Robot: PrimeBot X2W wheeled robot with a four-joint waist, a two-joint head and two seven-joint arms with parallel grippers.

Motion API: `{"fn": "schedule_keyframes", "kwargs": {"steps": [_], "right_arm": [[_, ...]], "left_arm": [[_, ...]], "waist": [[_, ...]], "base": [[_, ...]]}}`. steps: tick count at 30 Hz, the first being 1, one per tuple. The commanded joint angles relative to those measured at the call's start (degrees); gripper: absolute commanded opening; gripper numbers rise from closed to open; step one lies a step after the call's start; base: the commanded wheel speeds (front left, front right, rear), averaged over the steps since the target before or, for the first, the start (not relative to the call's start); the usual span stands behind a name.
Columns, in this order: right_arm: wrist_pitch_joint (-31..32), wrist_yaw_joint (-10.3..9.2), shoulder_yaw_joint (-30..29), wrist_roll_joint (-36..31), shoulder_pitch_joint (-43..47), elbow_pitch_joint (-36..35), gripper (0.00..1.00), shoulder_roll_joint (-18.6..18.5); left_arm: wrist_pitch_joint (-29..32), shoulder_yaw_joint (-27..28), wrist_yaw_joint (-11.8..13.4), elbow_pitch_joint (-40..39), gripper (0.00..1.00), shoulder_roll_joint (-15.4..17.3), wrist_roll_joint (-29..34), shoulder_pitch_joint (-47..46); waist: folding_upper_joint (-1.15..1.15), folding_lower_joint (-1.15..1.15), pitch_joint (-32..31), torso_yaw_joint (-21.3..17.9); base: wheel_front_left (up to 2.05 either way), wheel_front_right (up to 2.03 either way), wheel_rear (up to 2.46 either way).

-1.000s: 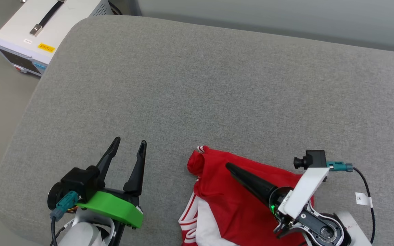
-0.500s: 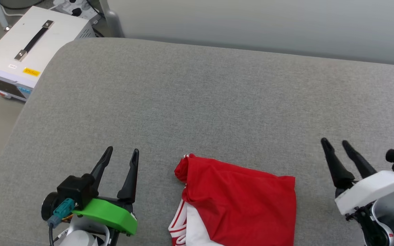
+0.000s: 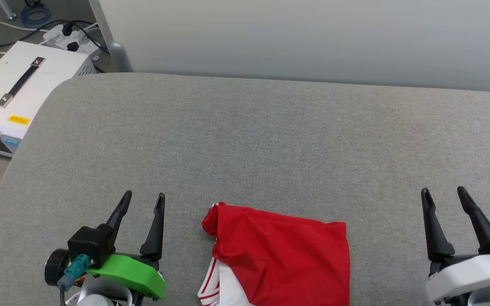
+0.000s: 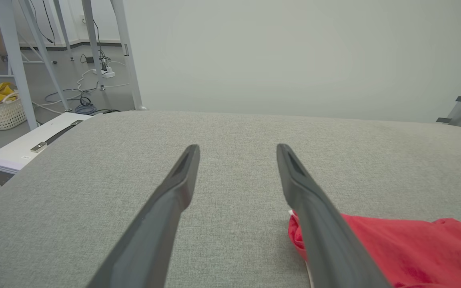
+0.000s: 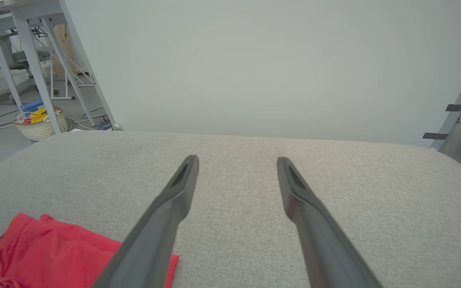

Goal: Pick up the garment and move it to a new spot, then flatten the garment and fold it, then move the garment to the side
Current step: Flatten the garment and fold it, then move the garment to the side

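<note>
Fingers of the left gripper (image 3: 144, 194) and right gripper (image 3: 442, 190) are spread wide, with nothing grasped. The garment (image 3: 279, 259) is laid folded on the cushion (image 3: 245, 140) between them, so only the sideways move appears left.

garment (image 3: 283, 250): red (white sleeve, striped cuff) | cushion (image 3: 270, 140): grey | box (image 3: 11, 102): white

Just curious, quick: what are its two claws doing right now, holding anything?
Left gripper: open, holding nothing.
Right gripper: open, holding nothing.
</note>
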Motion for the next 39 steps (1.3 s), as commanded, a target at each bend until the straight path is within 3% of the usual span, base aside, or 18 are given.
{"fn": "schedule_keyframes", "kwargs": {"steps": [1,16,22,27,34,39], "right_arm": [[-0.6,-0.01,0.1,-0.8,1.5,-0.6,1.0,0.2],[-1.4,-0.01,-0.1,1.0,6.9,-1.9,1.0,1.1],[1.5,-0.01,-2.6,7.6,7.0,0.5,1.0,1.1],[12.6,-0.01,-7.5,22.7,6.1,7.2,1.0,1.1],[29.6,-0.01,-6.6,33.6,3.5,10.4,1.0,1.1],[35.6,-0.01,-4.1,38.2,1.5,12.6,1.0,1.1]], "left_arm": [[-0.3,0.1,0.3,0.0,1.0,0.4,0.6,1.2],[-0.2,-0.5,1.1,0.0,1.0,1.2,1.0,2.0],[-0.2,-0.1,1.1,-0.1,1.0,1.2,1.3,0.7],[-0.3,-0.2,0.3,-0.7,1.0,0.4,1.9,-1.6],[-0.3,0.2,-1.7,-0.5,1.0,-2.8,3.1,-4.9],[-0.3,1.2,-3.7,-0.1,1.0,-5.3,4.4,-5.9]], "waist": [[0.0,0.0,-0.9,-0.4],[0.0,0.0,-1.8,-1.5],[0.0,0.0,-0.8,-0.9],[0.0,0.0,2.0,1.7],[0.0,0.0,6.6,6.2],[0.0,0.0,8.8,8.8]], "base": [[0.0,0.0,0.0],[0.0,0.0,0.0],[0.0,0.0,0.0],[0.0,0.0,0.0],[0.0,0.0,0.0],[0.0,0.0,0.0]]}}
